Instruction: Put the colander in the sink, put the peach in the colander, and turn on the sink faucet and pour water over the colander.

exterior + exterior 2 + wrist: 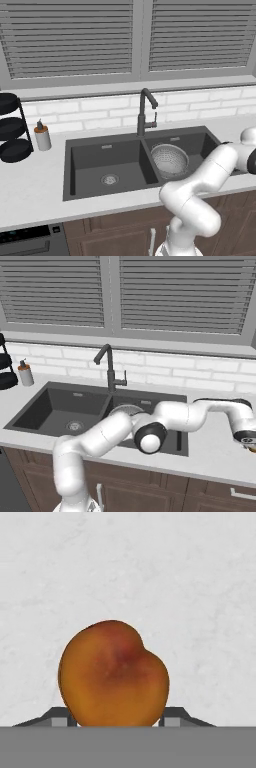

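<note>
The pale marbled counter [30, 190] runs under a shuttered window, and set into it is the sink [75, 165], dark grey with two basins and a round drain in each. The white arm reaches out past the sink's right-hand basin and bends down over the bare counter there, its hand at the far right edge of the right base view. The sink faucet [144, 111] stands behind the divider between the basins, well away from the fingers, its spout pointing straight forward over the divider. The colander [170, 160] sits upright in that right basin, also well apart from the hand. Black stacked racks [12, 127] and a soap bottle [42, 136] stand on the counter beyond the left basin, farthest from the fingers. In the hand view the peach [113, 674] lies on the pale counter directly between the two dark fingertips [57, 717], one tip showing at each side of the fruit's lower edge. The gripper [114, 718] is spread about as wide as the peach; whether the tips press on it or stand just off it cannot be told.
</note>
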Available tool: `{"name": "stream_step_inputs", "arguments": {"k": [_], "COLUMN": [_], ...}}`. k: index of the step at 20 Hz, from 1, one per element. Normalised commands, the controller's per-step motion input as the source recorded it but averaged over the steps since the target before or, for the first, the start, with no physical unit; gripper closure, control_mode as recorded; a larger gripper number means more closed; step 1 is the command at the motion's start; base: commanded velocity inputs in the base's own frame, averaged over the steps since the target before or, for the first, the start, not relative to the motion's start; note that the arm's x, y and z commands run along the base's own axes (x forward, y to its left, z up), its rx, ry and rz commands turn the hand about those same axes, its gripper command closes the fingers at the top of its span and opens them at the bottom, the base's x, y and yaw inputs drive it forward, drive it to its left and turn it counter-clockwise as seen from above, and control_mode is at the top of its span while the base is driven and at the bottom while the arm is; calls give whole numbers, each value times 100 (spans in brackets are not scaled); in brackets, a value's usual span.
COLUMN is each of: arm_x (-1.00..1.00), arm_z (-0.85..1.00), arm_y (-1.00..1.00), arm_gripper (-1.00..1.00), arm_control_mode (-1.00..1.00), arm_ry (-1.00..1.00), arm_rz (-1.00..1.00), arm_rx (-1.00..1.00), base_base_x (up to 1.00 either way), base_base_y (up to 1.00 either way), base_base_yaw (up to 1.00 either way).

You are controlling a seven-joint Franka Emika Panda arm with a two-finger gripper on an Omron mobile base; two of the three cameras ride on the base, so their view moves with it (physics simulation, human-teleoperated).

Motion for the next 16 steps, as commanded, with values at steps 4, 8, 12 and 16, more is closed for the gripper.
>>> {"name": "stream_step_inputs", "arguments": {"k": [4, 8, 12, 16], "arm_x": [-12, -90, -100, -97], "arm_z": [-33, 6, 0, 0], "arm_y": [15, 83, 100, 100], "arm_gripper": [100, 100, 100, 100], "arm_control_mode": [-100, -100, -100, -100], "arm_ry": [-5, 0, 0, -3], "arm_rz": [9, 7, 7, 5], "arm_rx": [0, -10, -19, -21], "base_base_x": [0, 0, 0, 0], "base_base_y": [0, 0, 0, 0], "base_base_yaw": [0, 0, 0, 0]}}
